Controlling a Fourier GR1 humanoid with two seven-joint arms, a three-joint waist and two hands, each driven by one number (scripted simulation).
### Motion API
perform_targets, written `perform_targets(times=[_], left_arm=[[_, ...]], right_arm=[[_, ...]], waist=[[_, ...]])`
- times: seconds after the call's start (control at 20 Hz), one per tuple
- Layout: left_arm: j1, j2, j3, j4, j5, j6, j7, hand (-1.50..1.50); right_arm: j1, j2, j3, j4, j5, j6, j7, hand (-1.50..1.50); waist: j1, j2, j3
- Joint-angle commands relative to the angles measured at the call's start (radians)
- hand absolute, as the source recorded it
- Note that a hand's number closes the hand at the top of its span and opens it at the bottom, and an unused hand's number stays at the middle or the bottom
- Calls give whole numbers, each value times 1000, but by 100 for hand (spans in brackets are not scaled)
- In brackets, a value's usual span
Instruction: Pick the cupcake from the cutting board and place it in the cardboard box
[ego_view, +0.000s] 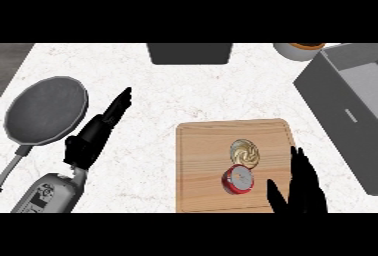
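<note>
Head view, looking steeply down, shows a white speckled worktop (192, 85) on which a pale wooden cutting board (203, 165) is laid, right of centre and towards the lower edge. On the board the cupcake (242, 170) is seen from above, with its cream swirled frosting in view, and a red can with a pale end is beside it, nearer the robot. The black right hand (299, 187) is held just to the right of the cupcake, over the board's right edge, with its fingers straight and pointing away from the robot and the thumb set off towards the cupcake; it is open and nothing is held. The cupcake is thus found to the left of this hand, close beside it but seemingly not touched, though contact cannot be ruled out from this angle. The black left hand (96, 135) is stretched open, well apart to the left of the board, beside a round grey frying pan (46, 111). The right hand is judged the nearer by far. The open grey cardboard box (347, 100) stands at the right, beyond the board, so a sideways close upon the cupcake and a carry to the far right would be called for.
</note>
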Motion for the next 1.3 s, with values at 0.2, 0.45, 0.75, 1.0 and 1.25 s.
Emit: perform_targets(times=[0.2,0.45,0.75,1.0,1.25], left_arm=[[2,-33,-20,9,-36,18,-13,0],[-52,-81,-11,53,-44,23,20,0],[15,-78,-22,-3,-67,21,-11,0],[-1,-67,5,-27,-56,-8,40,0],[24,-67,26,-14,-69,-37,4,0]], right_arm=[[-166,227,108,-226,243,426,509,-150],[-281,308,106,-193,273,533,609,-150],[-314,310,98,-94,221,513,659,-150],[-298,311,35,-41,224,472,585,-150],[-323,311,55,-11,241,443,565,-150]], waist=[[21,4,15],[16,10,19],[28,9,19],[22,9,20],[22,8,20]])
